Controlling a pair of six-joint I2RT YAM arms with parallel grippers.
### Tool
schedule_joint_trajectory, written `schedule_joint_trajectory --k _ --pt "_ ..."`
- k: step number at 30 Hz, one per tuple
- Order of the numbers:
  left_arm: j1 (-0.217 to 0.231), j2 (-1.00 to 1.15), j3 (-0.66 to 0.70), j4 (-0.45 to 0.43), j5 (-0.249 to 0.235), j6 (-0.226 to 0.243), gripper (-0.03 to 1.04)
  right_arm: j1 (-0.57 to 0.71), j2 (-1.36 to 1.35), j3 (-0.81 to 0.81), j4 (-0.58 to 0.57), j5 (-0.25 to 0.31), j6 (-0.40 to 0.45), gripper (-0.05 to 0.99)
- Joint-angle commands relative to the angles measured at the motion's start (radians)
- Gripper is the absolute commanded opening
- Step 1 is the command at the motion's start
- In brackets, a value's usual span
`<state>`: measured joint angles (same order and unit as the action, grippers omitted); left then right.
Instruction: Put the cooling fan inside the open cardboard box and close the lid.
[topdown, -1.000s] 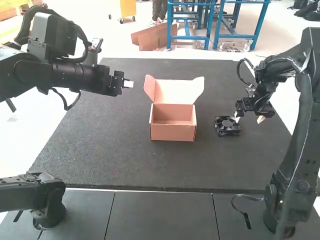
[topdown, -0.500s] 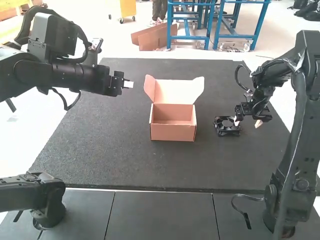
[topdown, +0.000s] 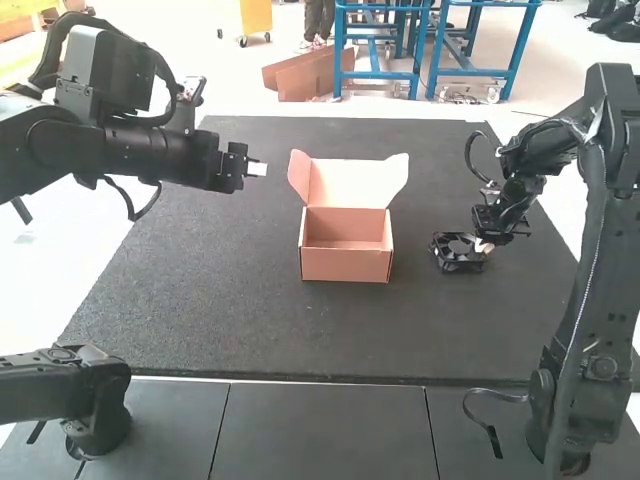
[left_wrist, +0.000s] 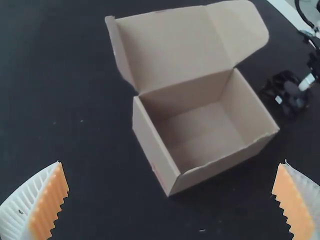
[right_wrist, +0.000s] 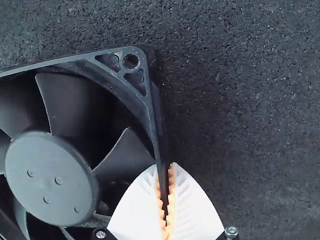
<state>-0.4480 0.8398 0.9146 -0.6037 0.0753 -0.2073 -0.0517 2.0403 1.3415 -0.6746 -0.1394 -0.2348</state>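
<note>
The black square cooling fan lies on the mat to the right of the open cardboard box. My right gripper is down at the fan's right side, and its white ribbed fingers are shut on the fan's frame edge; the right gripper pinches that thin wall with its orange pads. The box's lid stands up at the back and the inside is bare. My left gripper hovers to the left of the box, open, with nothing between its fingers. The fan sits about level with the box.
Everything rests on a black rubber mat that covers most of the table. Bare mat lies in front of the box and to its left. The box's small side flap sticks up at the lid's left.
The right gripper dropped lower and drew in toward the fan, and its fingers closed on the fan's right edge. The fan shifted slightly. The left arm kept still.
</note>
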Motion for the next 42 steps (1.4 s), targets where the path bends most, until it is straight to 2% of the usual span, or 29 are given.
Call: schedule_joint_trajectory --k 1,4,6,10,13,16,19,24,32,36,42 --pt "-0.008 0.005 0.050 -0.001 0.000 -0.004 0.97 -0.002 0.029 -0.015 -0.002 0.023 0.005 -0.01" --pt "-0.008 0.005 0.050 -0.001 -0.002 -0.004 0.97 0.003 0.021 -0.011 0.024 0.020 0.034 -0.02" --pt "-0.008 0.005 0.049 -0.001 -0.002 -0.004 0.97 0.001 0.014 0.001 0.044 0.018 0.091 -0.02" --pt "-0.008 0.005 0.046 0.002 -0.002 -0.004 0.97 -0.007 -0.058 0.022 0.070 -0.037 0.155 -0.02" --pt "-0.008 0.005 0.044 0.005 -0.002 -0.004 0.97 0.000 -0.129 0.028 0.066 -0.045 0.164 -0.02" --pt "-0.008 0.005 0.041 0.013 -0.002 -0.004 0.97 0.006 -0.206 0.031 0.032 -0.068 0.180 -0.02" --pt "-0.008 0.005 0.036 0.022 -0.002 -0.003 0.97 0.015 -0.279 0.027 -0.010 -0.071 0.256 -0.02" --pt "-0.008 0.005 0.026 0.041 -0.002 -0.003 0.97 0.047 -0.399 0.027 -0.109 -0.088 0.290 -0.01" --pt "-0.008 0.012 0.004 0.042 0.000 -0.003 0.97 0.168 -0.585 0.012 -0.252 -0.098 0.423 0.00" --pt "-0.008 0.013 0.009 0.025 0.000 0.003 0.97 0.262 -0.663 -0.011 -0.255 -0.092 0.514 0.00" --pt "-0.008 0.012 0.021 -0.067 0.000 0.025 0.97 0.423 -0.692 -0.021 -0.256 -0.089 0.631 0.00"
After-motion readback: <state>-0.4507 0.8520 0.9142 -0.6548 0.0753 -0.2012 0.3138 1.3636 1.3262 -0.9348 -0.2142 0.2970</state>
